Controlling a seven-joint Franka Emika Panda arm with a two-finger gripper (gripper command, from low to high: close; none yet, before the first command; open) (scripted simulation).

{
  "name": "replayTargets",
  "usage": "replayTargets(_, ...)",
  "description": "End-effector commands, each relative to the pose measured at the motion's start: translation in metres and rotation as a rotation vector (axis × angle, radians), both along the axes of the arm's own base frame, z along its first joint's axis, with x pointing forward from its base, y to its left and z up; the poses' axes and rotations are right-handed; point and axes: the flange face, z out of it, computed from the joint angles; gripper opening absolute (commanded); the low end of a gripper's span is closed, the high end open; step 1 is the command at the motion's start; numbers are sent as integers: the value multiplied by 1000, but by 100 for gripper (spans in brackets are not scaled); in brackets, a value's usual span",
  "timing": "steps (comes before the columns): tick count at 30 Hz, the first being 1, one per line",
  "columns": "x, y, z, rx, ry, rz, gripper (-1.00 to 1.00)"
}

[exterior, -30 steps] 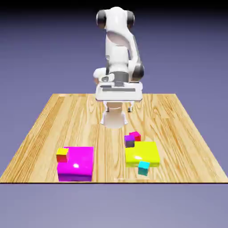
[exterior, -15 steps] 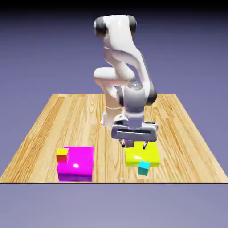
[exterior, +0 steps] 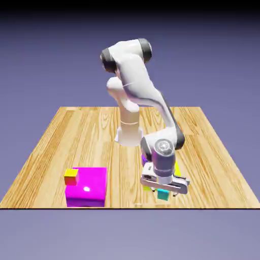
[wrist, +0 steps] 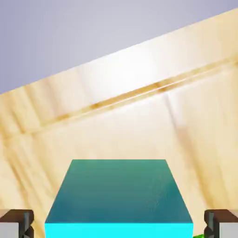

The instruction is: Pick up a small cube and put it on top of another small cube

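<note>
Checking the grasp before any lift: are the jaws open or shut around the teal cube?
Open: the hand view shows a fingertip on each side of the cube, bare gaps between.

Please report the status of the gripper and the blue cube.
Gripper around cyan cube, a gap showing at each side. Cube on table, not lifted. Nothing seen between fingertips except the cube.

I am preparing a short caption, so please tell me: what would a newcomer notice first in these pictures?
Probably the large teal cube, low in the middle of the hand view, between two open fingertips. In the exterior view, the white arm bends down over it, while the bright magenta block stands out at the left.
</note>
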Motion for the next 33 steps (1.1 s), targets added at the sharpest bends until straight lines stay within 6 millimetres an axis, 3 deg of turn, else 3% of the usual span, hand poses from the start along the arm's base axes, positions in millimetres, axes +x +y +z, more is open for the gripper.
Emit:
replayTargets(1,4,-1,18,-1,0,0,-100)
replayTargets(3,7,-2,51,-2,0,7,-100)
replayTargets(11,-90,35,83,-31,-6,433,-100)
replayTargets(19,-188,38,102,-32,-3,818,-100)
replayTargets(27,-273,16,105,-1,0,1158,-100)
replayTargets(28,-273,16,105,-1,0,1158,-100)
replayTargets(33,-275,9,61,-12,1,1157,-100)
